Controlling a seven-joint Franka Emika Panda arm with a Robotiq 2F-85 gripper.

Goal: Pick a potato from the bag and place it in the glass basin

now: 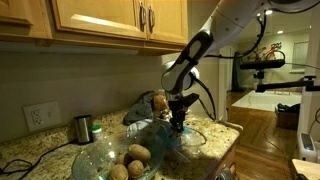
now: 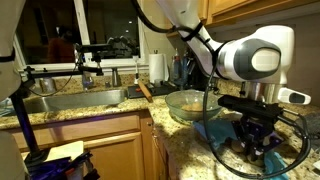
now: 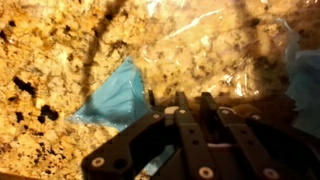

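The glass basin [image 1: 100, 155] sits on the counter [image 1: 25, 155]. Potatoes [image 1: 138, 154] lie in the basin. The cup [image 1: 83, 127] stands behind the basin, to its left. The bag [image 1: 205, 135] lies just right of the basin. The gripper [image 1: 178, 127] hangs right of the basin, down at the bag. Cabinets [image 1: 100, 20] hang above and behind the basin.

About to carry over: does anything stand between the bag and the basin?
Nothing visible does. The bag lies right beside the basin, with only the gripper down at the bag. The cup stands beyond the basin, off the path.
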